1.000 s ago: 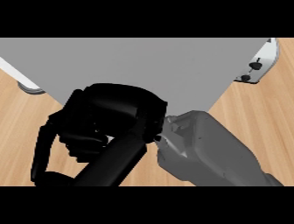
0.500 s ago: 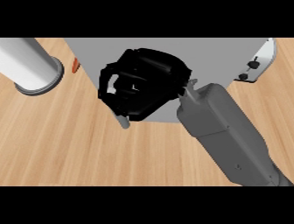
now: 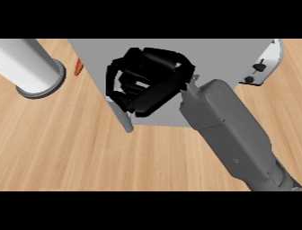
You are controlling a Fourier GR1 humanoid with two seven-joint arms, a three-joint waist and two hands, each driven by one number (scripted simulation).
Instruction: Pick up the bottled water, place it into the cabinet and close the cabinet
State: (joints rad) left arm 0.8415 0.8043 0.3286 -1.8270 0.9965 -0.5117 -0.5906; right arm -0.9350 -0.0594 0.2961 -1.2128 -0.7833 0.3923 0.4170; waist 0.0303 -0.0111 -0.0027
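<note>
My right hand (image 3: 150, 81) lies over the left part of the grey cabinet (image 3: 227, 54), its grey forearm (image 3: 230, 130) coming in from the lower right. The fingers are curled, and nothing shows inside them. Just below the hand a thin grey bar (image 3: 126, 122), the door's edge or handle, sticks out from the cabinet's left front corner. No water bottle can be made out in this view. My left hand does not show.
A tall white cylinder (image 3: 14, 58) on a grey round base (image 3: 44, 90) stands at the left on the wooden counter (image 3: 60, 152). A small orange thing (image 3: 78, 67) peeks out beside the cabinet's left side. Black knobs (image 3: 258, 67) sit on a white appliance at the right.
The hand has moved up and to the right over the cabinet. The grey panel's left edge has drawn back to the right, uncovering the white cylinder and the orange thing.
</note>
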